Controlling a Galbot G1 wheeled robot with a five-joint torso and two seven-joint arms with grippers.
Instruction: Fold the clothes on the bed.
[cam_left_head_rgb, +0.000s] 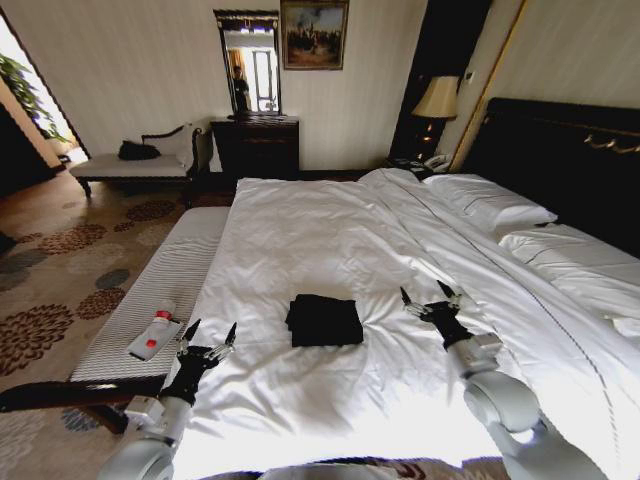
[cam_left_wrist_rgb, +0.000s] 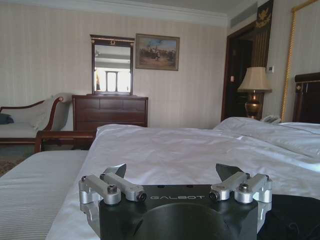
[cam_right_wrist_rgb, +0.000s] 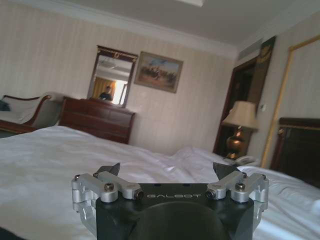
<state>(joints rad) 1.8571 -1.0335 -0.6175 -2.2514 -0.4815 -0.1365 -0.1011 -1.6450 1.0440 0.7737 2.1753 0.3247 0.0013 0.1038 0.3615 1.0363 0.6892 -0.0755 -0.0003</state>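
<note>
Soft black T-shirt (cam_left_head_rgb: 323, 320) folded small on big white bed (cam_left_head_rgb: 300, 230). Left gripper (cam_left_head_rgb: 207, 338) at eight o'clock, right gripper (cam_left_head_rgb: 430, 296) at three, jaws wide, empty, likely let go.

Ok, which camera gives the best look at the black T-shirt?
The head view: the black T-shirt lies there as a whole folded bundle on the bed, between both arms. The left wrist view catches just a dark edge of it; the right wrist view adds nothing clear.

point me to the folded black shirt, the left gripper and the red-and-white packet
black T-shirt (cam_left_head_rgb: 324, 320), head view, middle of the folded bundle.
left gripper (cam_left_head_rgb: 208, 338), head view, midway between its open fingertips.
red-and-white packet (cam_left_head_rgb: 153, 336), head view, middle of the packet on the striped bench.
</note>
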